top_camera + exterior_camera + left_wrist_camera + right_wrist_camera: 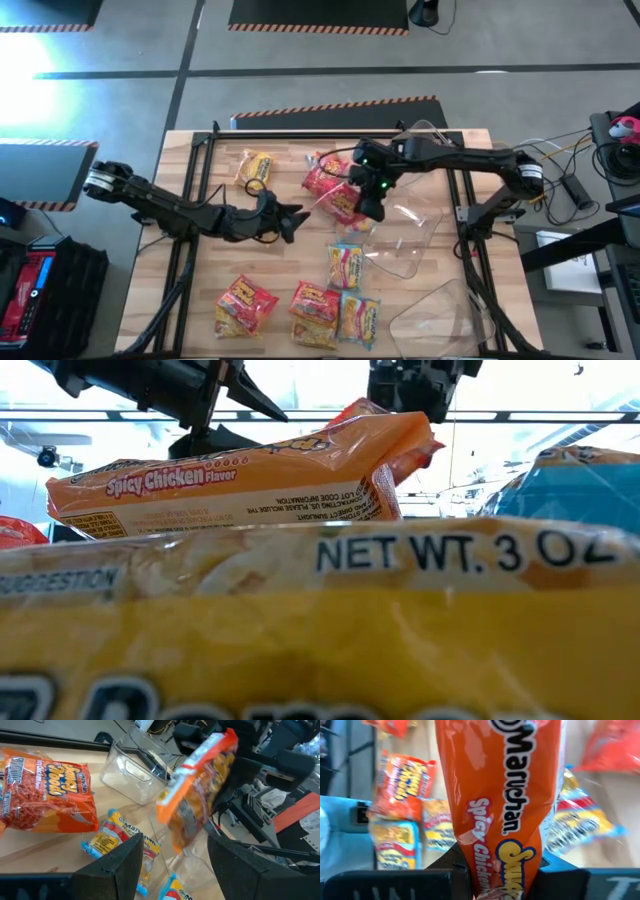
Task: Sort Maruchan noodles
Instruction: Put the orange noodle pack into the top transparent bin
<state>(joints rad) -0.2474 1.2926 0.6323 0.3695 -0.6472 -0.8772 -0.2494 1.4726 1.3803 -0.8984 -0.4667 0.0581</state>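
Several Maruchan noodle packets lie flat on the wooden table: a yellow one (253, 168) and a red one (322, 172) at the far side, two blue ones (346, 262) in the middle, and three (243, 303) (312, 310) (358, 318) at the near edge. My right gripper (370, 205) is shut on an orange Spicy Chicken packet (343, 205) over the table's middle. My left gripper (297, 222) is open, just left of that packet, its fingers (120, 865) pointing toward it and touching nothing. My right gripper (505, 887) pinches the orange packet between its two fingers by one short end (505, 875), coming from above. The packet is lifted clear of the table and hangs tilted below the fingers (200, 790), its free end toward my left gripper.
Clear plastic tubs stand right of the middle (410, 235), at the near right (440, 310) and at the far edge (425, 135). In the left wrist view another orange packet (50, 795) and blue ones (115, 840) lie on the table. Packets (320, 620) fill the low view.
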